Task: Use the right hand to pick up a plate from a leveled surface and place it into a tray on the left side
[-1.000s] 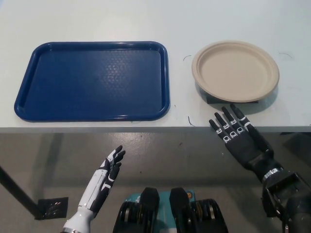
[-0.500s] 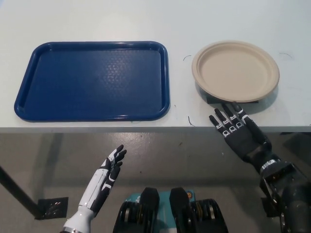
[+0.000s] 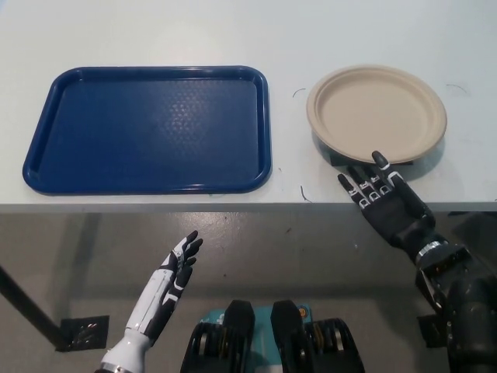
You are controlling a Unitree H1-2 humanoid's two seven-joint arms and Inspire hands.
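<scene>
Plate (image 3: 377, 114) flat, rim up; right hand (image 3: 384, 203) adjacent.

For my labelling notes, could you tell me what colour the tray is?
The tray is dark blue with a fine textured surface, seen in the head view.

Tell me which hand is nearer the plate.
Right. The black right hand reaches the near rim of the plate, fingers spread. The white left hand hangs below the table edge, far off to the plate's left.

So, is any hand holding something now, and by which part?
Nothing is held. The right hand is open just before the plate; the left hand is open below the table edge.
</scene>
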